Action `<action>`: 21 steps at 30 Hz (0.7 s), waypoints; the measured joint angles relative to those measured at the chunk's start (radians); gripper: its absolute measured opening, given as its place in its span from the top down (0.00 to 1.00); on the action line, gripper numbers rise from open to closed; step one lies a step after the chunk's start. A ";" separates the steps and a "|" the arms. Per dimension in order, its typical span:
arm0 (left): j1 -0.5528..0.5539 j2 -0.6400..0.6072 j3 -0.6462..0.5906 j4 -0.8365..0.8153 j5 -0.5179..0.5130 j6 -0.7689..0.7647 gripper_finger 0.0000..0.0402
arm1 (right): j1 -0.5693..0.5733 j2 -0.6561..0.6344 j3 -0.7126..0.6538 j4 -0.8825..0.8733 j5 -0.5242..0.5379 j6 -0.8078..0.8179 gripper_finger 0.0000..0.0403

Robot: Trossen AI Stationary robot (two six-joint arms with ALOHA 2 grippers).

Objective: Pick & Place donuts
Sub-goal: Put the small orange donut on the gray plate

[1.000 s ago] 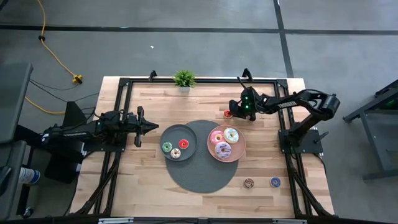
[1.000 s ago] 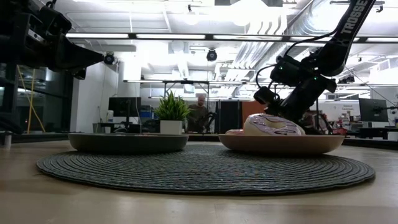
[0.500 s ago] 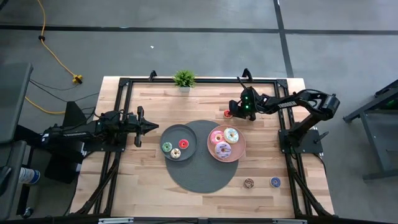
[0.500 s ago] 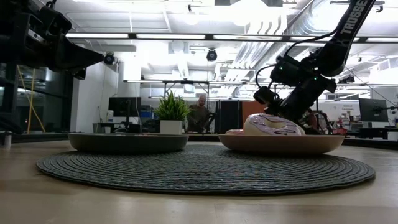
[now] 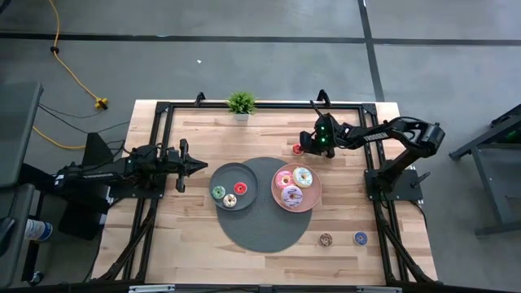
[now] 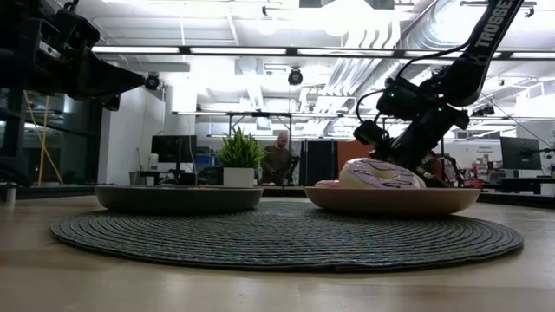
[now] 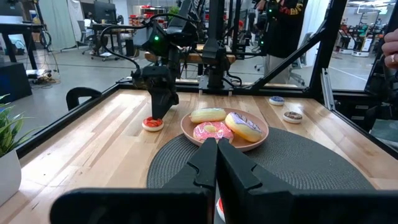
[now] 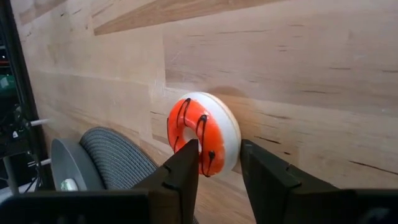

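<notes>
Bench (image 5: 187, 236), light wooden plank top in a black frame; items as we find them, left to right in the high view.

Left end effector (image 5: 200, 166): at 9 o'clock of the bench, fingers pressed together, holding nothing, pointing at the grey plate.

Small green potted plant (image 5: 241, 102): at 12 o'clock, by the far rail.

Round dark grey woven mat (image 5: 264, 232): at centre, carrying both plates.

Round grey plate (image 5: 221, 177): on the mat's 10 o'clock part. It holds three tiny donuts: green-iced donut (image 5: 218, 192), red-iced donut (image 5: 240, 188), cream donut (image 5: 229, 200).

Round pink plate (image 5: 278, 196): on the mat's 2 o'clock part. It holds three larger donuts: pink-iced donut (image 5: 284, 180), white-iced donut (image 5: 303, 176), purple-iced donut (image 5: 291, 195).

Red-iced tiny donut with dark stripes and a cream base (image 8: 202, 132): on bare wood just off the pink plate's 12 o'clock, beyond the mat.

Right end effector (image 8: 217, 163): down over this donut, fingers part open, one either side of it and very close. We cannot tell whether they grip it yet.

Brown tiny donut (image 5: 326, 239) and blue tiny donut (image 5: 360, 238): side by side on bare wood at 5 o'clock, well apart from the plates.
</notes>
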 joint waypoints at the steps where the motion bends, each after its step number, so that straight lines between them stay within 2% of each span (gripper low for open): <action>1: 0.000 0.000 0.000 0.000 0.000 0.000 0.99 | 0.000 0.000 0.000 0.000 0.000 0.000 0.74; 14: 0.000 0.000 0.000 0.000 0.000 0.000 0.99 | 0.000 0.000 0.011 0.083 -0.038 0.003 0.78; 21: 0.000 0.000 0.000 0.000 0.000 0.000 0.99 | 0.011 0.000 0.096 0.079 -0.133 -0.027 0.78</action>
